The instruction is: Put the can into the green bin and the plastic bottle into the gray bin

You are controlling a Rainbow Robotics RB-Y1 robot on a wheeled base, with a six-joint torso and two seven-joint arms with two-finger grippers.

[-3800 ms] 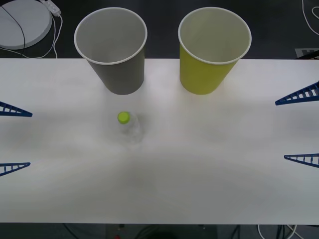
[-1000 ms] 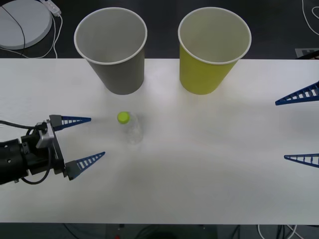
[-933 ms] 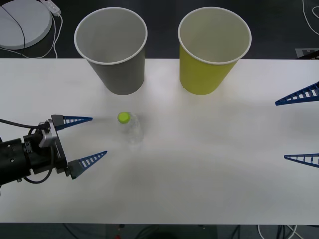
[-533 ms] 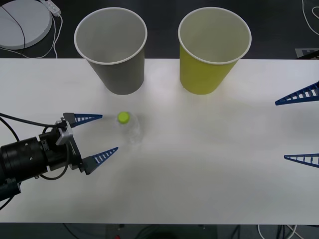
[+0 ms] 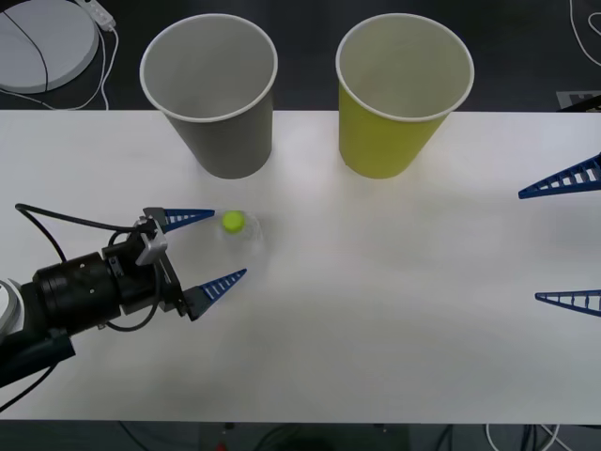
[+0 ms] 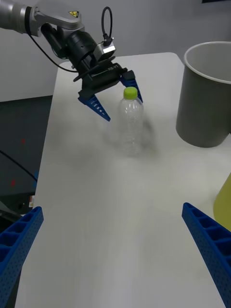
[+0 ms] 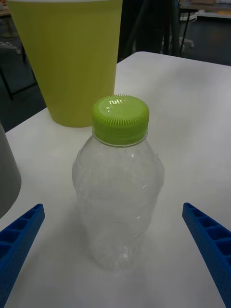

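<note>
My left pincer (image 5: 214, 246) is spread wide around the plastic bottle (image 5: 244, 242) — upright on the surface (image 5: 376, 310) before the gray bin (image 5: 214, 94) — so both fingers can close on it.

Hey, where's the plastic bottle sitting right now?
In the front view the plastic bottle stands upright on the table's left half, just in front of the gray bin, with the open left gripper closing in from its left side.
</note>
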